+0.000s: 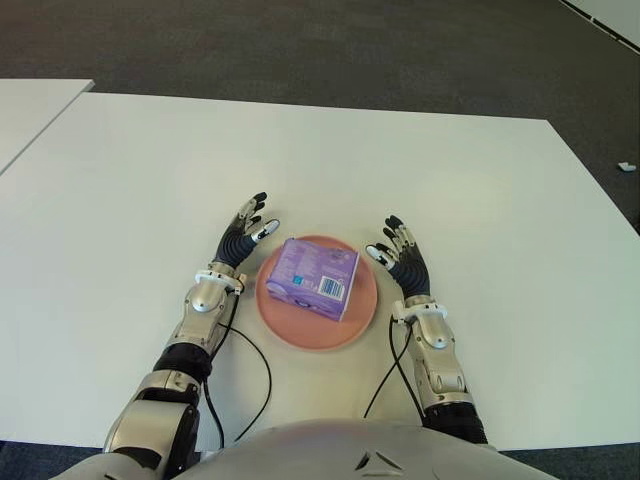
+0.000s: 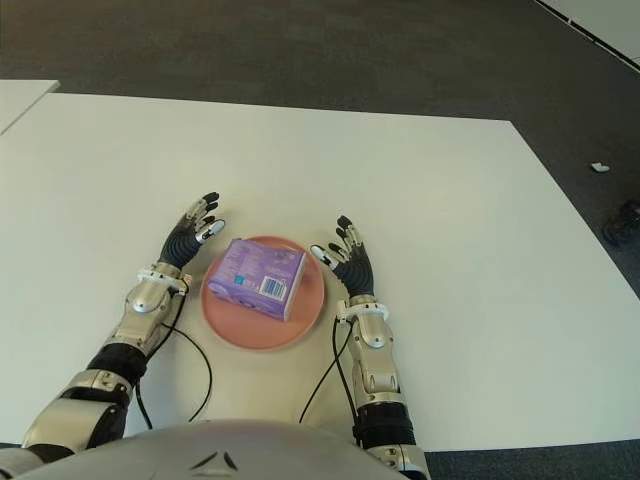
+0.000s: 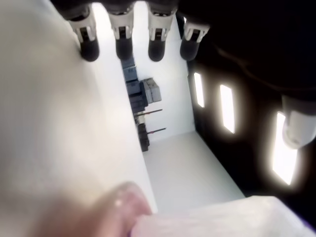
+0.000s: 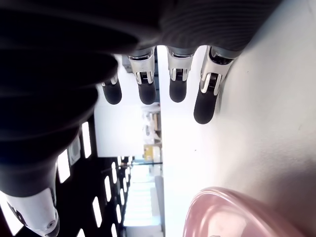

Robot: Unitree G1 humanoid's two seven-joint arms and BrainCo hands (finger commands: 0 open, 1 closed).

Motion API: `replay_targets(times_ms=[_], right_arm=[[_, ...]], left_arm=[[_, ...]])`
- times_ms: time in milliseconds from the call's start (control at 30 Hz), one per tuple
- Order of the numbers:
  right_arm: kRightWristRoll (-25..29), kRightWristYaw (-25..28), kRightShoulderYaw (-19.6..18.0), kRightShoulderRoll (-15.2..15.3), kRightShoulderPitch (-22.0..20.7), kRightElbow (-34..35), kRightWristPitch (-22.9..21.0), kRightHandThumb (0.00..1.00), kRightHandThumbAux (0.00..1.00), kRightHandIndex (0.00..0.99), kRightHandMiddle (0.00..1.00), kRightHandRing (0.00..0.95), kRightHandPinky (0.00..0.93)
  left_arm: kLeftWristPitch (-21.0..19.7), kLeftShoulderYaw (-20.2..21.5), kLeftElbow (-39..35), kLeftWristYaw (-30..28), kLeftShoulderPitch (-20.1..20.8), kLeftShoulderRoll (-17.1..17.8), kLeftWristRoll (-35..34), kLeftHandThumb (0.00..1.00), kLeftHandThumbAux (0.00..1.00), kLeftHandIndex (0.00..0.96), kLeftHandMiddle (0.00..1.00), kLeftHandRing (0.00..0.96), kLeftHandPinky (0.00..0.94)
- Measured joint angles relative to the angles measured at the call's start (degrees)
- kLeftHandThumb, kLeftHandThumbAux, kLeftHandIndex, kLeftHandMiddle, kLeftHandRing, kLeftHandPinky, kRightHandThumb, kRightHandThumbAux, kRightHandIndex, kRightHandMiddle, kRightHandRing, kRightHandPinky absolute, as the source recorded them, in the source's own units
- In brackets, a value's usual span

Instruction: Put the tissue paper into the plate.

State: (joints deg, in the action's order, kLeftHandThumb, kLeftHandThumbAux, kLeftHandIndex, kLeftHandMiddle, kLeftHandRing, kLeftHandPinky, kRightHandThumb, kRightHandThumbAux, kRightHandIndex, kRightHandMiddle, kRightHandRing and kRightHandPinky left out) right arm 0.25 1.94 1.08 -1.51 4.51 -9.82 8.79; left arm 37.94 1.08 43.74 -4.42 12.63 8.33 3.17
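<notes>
A purple tissue pack [image 1: 318,277] lies inside the pink plate [image 1: 300,330] near the table's front edge, tilted slightly with its barcode facing front. My left hand [image 1: 244,230] is just left of the plate, fingers spread and holding nothing. On the plate's right side my right hand [image 1: 400,252] is likewise spread and holds nothing. The right wrist view shows extended fingers [image 4: 177,84] above the plate's pink rim [image 4: 232,212]. In the left wrist view the fingers [image 3: 123,44] are straight.
The white table [image 1: 130,200] extends wide on all sides of the plate. Black cables [image 1: 255,375] trail from both forearms toward my torso. A second white table [image 1: 30,105] stands at the far left. Dark carpet [image 1: 350,50] lies beyond.
</notes>
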Motion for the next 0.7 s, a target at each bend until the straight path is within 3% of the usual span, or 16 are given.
replay_targets(times_ms=[700], right_arm=[[0.1,0.4,-0.1,0.4,-0.2,0.0,-0.5,0.026,0.695,0.0,0.012,0.021,0.052]], left_arm=[[6.5,0.6,2.0,10.6,0.3,-1.7,3.1,0.0,0.454,0.0,0.0,0.0,0.0]])
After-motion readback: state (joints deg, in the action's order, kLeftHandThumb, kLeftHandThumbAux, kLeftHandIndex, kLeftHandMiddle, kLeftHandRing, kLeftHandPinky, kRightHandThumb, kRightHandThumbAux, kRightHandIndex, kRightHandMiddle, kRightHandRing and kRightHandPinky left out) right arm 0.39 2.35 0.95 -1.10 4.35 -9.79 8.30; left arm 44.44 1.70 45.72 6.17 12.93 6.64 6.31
